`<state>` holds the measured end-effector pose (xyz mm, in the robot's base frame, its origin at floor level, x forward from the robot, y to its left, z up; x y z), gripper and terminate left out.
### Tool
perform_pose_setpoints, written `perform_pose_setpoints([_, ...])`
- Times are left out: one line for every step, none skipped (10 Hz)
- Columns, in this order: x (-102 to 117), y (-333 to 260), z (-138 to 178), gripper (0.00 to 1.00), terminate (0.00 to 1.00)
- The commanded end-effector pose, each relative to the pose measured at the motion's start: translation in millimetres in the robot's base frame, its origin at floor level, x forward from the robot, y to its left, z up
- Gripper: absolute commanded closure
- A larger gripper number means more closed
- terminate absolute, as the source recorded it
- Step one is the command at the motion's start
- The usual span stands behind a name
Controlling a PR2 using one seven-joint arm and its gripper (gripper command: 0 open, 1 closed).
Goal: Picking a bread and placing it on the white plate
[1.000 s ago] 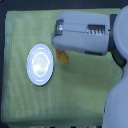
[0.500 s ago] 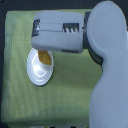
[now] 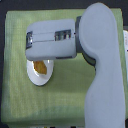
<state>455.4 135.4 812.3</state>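
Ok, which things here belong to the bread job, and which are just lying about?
Job:
bread, held over the plate
white plate
claw, hidden by the arm

Lying about:
green cloth under everything

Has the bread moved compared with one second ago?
Yes. The bread went toward the exterior view's left, from beside the white plate to over it.

Smooth pale grey-blue arm (image 3: pixel 102 65) with a boxy, dark-slotted forearm (image 3: pixel 52 39).

golden-orange bread (image 3: pixel 40 67) held over white plate (image 3: pixel 36 79), both partly hidden.
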Motion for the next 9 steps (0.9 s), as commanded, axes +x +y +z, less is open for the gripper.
perform_pose_setpoints([-8.3, 3.9, -3.0, 1.0, 0.0])
perform_pose_setpoints([-8.8, 1.5, -3.2, 1.0, 0.0])
perform_pose_setpoints([-9.4, 1.4, -7.0, 1.0, 0.0])
perform_pose_setpoints([-11.7, 1.9, -8.2, 0.0, 0.0])
perform_pose_setpoints([-11.3, 1.2, -8.6, 0.0, 0.0])
perform_pose_setpoints([-10.1, -1.0, -8.7, 0.0, 0.0])
perform_pose_setpoints([-10.5, -2.9, -8.0, 0.0, 0.0])
perform_pose_setpoints([-11.6, -5.2, -6.9, 0.0, 0.0])
perform_pose_setpoints([-11.6, -5.6, -6.6, 0.0, 0.0])
